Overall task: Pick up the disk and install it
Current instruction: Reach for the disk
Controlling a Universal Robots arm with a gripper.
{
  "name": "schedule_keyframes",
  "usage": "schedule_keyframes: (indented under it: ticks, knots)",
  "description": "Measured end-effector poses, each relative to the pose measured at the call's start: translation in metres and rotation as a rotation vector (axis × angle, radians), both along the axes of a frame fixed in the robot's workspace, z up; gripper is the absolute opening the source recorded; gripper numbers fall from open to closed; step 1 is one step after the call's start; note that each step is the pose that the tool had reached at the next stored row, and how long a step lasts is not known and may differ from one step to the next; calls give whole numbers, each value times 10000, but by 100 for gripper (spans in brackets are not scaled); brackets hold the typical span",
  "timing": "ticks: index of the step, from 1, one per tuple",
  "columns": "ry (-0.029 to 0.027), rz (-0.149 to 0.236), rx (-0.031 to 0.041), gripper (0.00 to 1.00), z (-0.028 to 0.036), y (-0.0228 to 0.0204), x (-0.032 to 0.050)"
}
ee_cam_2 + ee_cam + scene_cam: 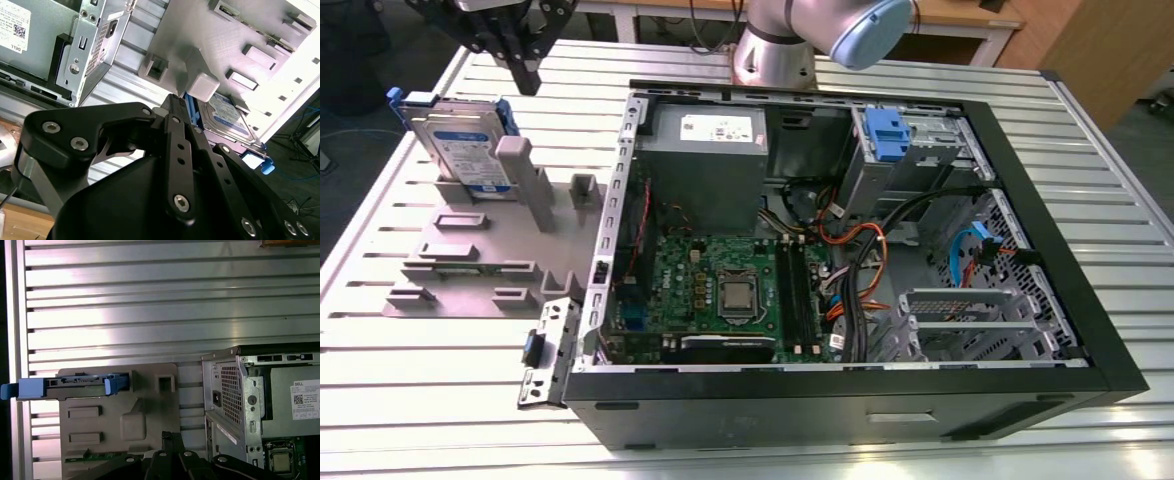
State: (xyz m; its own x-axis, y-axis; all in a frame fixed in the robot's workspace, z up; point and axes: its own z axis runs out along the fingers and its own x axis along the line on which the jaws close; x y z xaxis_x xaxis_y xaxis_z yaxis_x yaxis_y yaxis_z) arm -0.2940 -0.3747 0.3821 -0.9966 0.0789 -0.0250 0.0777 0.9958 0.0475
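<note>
One disk (pixel 458 145) upright on edge in a grey fixture (pixel 467 265), on the exterior view's left of the open computer case (pixel 1067 250). Label face in the exterior view, thin top edge in the first wrist view. Gripper (pixel 524 78) above, apart, holding nothing; fingers shut. Ribbed metal table (pixel 427 400) beneath, wooden furniture (pixel 1087 50) behind.

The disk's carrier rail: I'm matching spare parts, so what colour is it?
Blue; the carrier rail frames the silver disk, clearest in the exterior view.

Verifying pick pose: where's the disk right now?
The disk stands on edge in the grey fixture on the exterior view's left, outside the open computer case; the gripper hangs above it, apart.
</note>
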Motion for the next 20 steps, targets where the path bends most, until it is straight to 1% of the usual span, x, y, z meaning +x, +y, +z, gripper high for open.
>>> schedule_keyframes:
  ticks: [8, 12, 16, 20]
  knots:
    - [0, 0, 0, 11, 0, 0, -1]
    - [-1, 1, 0, 11, 0, 0, -35]
    - [0, 0, -1, 11, -1, 0, -112]
    - [-1, 0, 0, 11, -19, 7, -225]
